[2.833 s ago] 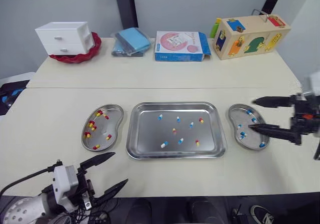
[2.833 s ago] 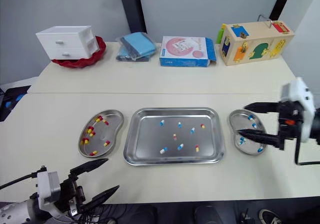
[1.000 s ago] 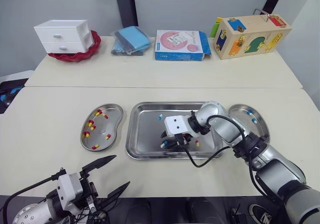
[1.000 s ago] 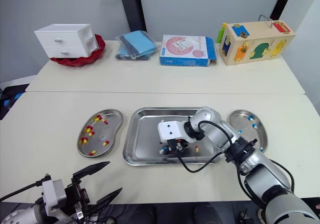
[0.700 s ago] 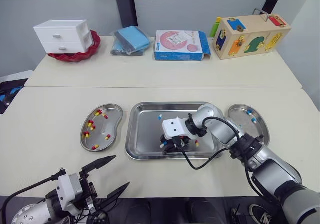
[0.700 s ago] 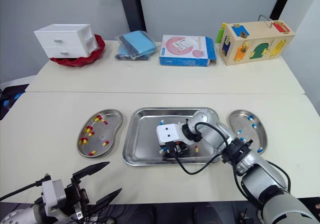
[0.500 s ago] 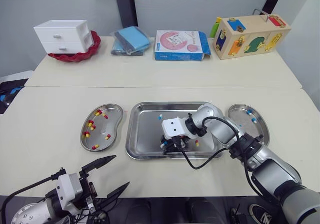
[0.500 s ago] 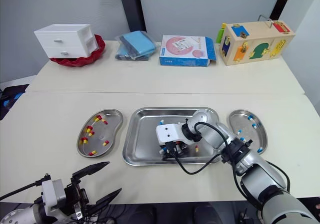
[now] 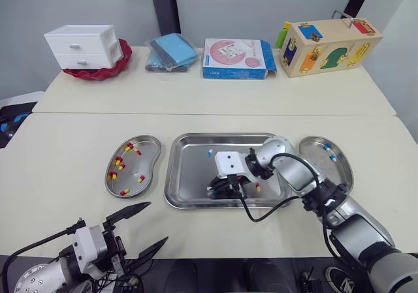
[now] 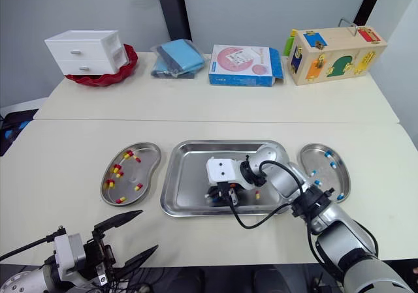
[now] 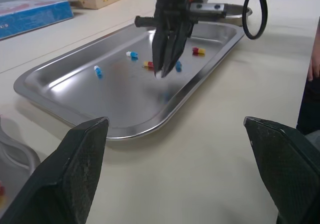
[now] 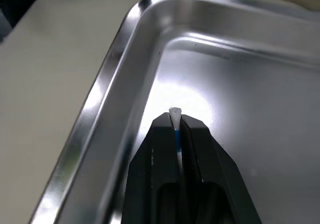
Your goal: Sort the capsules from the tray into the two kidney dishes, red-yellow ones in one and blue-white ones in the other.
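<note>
Right wrist view: your right gripper [image 12: 176,120] pinches a blue-white capsule [image 12: 174,115] low over the tray [image 9: 168,175], frame centre. Left dish [image 9: 147,159] holds red-yellow ones, right dish [image 9: 338,169] a few blue-white. Several of both colours lie loose in the tray, so sorting looks roughly half done. Left gripper [image 9: 158,222] gapes wide, lower left

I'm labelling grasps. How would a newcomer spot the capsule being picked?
Find the large steel tray between the two kidney dishes. Toward its front left corner the right gripper is shut on a blue-white capsule; the other capsules lie loose.
</note>
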Available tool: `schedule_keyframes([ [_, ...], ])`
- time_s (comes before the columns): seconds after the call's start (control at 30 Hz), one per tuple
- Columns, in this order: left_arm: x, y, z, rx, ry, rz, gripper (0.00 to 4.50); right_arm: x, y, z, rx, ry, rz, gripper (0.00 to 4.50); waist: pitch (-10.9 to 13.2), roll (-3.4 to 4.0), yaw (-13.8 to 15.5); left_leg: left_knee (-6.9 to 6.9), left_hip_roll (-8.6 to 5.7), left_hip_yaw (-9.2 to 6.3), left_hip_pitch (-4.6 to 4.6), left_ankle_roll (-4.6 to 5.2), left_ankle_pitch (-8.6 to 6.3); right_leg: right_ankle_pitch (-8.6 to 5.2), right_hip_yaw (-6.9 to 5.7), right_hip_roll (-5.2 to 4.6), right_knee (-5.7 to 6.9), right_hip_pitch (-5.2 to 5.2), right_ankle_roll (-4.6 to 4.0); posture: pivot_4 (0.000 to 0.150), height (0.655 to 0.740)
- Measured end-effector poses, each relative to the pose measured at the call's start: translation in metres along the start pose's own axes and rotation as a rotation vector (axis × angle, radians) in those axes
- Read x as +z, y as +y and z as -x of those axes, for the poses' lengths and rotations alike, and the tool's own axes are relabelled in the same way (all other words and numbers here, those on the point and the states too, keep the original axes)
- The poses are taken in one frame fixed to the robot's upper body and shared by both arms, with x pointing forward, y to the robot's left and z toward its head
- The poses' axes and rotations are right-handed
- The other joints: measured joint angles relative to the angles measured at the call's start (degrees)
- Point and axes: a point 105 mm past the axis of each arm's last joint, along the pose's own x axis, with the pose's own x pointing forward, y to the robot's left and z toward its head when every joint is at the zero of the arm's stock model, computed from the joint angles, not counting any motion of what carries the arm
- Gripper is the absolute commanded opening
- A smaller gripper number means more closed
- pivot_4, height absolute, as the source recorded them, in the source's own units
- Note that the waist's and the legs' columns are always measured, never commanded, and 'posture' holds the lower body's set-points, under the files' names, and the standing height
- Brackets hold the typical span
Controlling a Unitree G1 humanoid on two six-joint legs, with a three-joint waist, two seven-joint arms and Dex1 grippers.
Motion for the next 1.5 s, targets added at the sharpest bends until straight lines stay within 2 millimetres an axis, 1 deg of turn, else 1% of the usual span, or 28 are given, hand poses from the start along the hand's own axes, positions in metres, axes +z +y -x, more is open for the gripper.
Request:
schedule_keyframes([
  [0.1,0.001,-0.004,-0.004,-0.054,-0.011,-0.009,4.50,0.008,0.010,0.034,-0.075,-0.042,-0.047,0.02,-0.01,-0.01,0.42,0.00,-0.01,-0.05,-0.18,0.00,0.00,0.00,-0.05,-0.01,-0.03,-0.11,0.00,0.150,0.7400],
  [0.2,0.004,-0.004,-0.012,-0.106,-0.041,-0.027,4.50,0.004,0.026,0.066,-0.176,-0.062,-0.145,0.02,0.01,0.01,0.94,0.00,-0.03,-0.08,-0.23,0.00,0.00,0.00,-0.09,-0.01,-0.04,-0.13,0.00,0.150,0.7400],
  [0.27,0.006,-0.003,-0.016,-0.133,-0.064,-0.034,4.50,-0.004,0.034,0.083,-0.238,-0.041,-0.204,0.02,0.00,0.01,1.02,0.02,-0.04,-0.05,-0.24,0.00,0.00,0.00,-0.06,-0.01,-0.05,-0.13,0.00,0.150,0.7400],
  [0.33,0.008,-0.004,-0.019,-0.180,-0.075,-0.040,4.50,-0.021,0.045,0.106,-0.318,0.018,-0.288,0.02,0.00,0.01,1.17,0.02,-0.06,-0.01,-0.23,0.01,0.00,0.00,-0.03,-0.01,-0.09,-0.13,0.00,0.150,0.7400],
  [0.4,0.007,-0.004,-0.019,-0.216,-0.076,-0.039,4.50,-0.036,0.051,0.131,-0.417,0.070,-0.366,0.02,0.00,0.01,1.09,0.01,-0.05,0.02,-0.22,0.01,-0.01,0.00,-0.01,0.00,-0.08,-0.13,0.00,0.150,0.7400],
  [0.53,0.005,-0.003,-0.022,-0.270,-0.088,-0.039,4.50,-0.050,0.061,0.171,-0.592,0.098,-0.454,0.02,0.01,0.02,0.93,0.02,-0.06,0.03,-0.20,0.02,0.00,0.00,0.00,0.01,-0.07,-0.10,0.00,0.150,0.7400],
  [0.63,0.003,0.000,-0.022,-0.277,-0.093,-0.033,4.50,-0.059,0.067,0.196,-0.708,0.126,-0.501,0.02,0.00,0.01,0.83,0.02,-0.06,0.06,-0.20,0.02,0.00,0.00,0.04,0.00,-0.09,-0.08,0.00,0.150,0.7400],
  [0.7,0.002,0.002,-0.023,-0.279,-0.095,-0.032,4.50,-0.069,0.073,0.205,-0.757,0.146,-0.538,0.02,0.00,0.01,0.85,0.02,-0.06,0.05,-0.20,0.02,0.00,0.00,0.03,0.01,-0.08,-0.08,0.00,0.150,0.7400],
  [0.83,0.001,0.003,-0.023,-0.275,-0.101,-0.026,4.50,-0.091,0.085,0.216,-0.827,0.198,-0.607,0.02,0.00,0.01,0.85,0.03,-0.06,0.06,-0.19,0.02,0.00,0.00,0.05,0.00,-0.08,-0.07,0.00,0.150,0.7400],
  [1.0,-0.001,0.001,-0.020,-0.271,-0.096,-0.008,4.50,-0.106,0.085,0.224,-0.901,0.234,-0.623,0.02,0.00,0.01,0.41,0.03,-0.06,0.07,-0.14,0.02,0.00,0.00,0.07,0.01,-0.06,-0.03,0.00,0.150,0.7400],
  [1.1,-0.001,0.001,-0.020,-0.270,-0.097,-0.008,4.50,-0.114,0.087,0.222,-0.899,0.258,-0.633,0.02,0.00,0.01,0.36,0.03,-0.07,0.08,-0.15,0.02,0.00,0.00,0.07,0.00,-0.07,-0.01,0.00,0.150,0.7400],
  [1.13,-0.001,0.001,-0.020,-0.270,-0.096,-0.008,4.50,-0.117,0.088,0.222,-0.895,0.260,-0.641,0.59,0.00,0.01,0.34,0.03,-0.07,0.07,-0.15,0.02,0.00,0.00,0.07,0.00,-0.07,-0.01,0.00,0.150,0.7400],
  [1.2,-0.001,0.001,-0.020,-0.269,-0.096,-0.008,4.50,-0.117,0.088,0.221,-0.893,0.260,-0.642,1.01,0.00,0.02,0.35,0.03,-0.07,0.07,-0.14,0.02,0.00,0.00,0.07,0.00,-0.06,-0.01,0.00,0.150,0.7400],
  [1.23,-0.002,0.001,-0.020,-0.269,-0.096,-0.008,4.50,-0.117,0.088,0.222,-0.892,0.263,-0.639,1.35,0.00,0.02,0.34,0.03,-0.07,0.07,-0.14,0.02,0.00,0.00,0.07,0.00,-0.06,-0.01,0.00,0.150,0.7400],
  [1.3,-0.002,0.001,-0.020,-0.265,-0.096,-0.008,4.50,-0.116,0.088,0.223,-0.889,0.267,-0.635,1.78,0.00,0.02,0.35,0.03,-0.07,0.07,-0.14,0.02,0.00,0.00,0.07,0.00,-0.06,0.00,0.00,0.150,0.7400],
  [1.5,-0.002,0.003,-0.019,-0.251,-0.092,-0.009,4.50,-0.113,0.087,0.221,-0.872,0.244,-0.636,3.44,0.00,0.02,0.36,0.04,-0.07,0.07,-0.14,0.02,0.00,0.00,0.07,0.00,-0.06,0.00,0.00,0.150,0.7400],
])
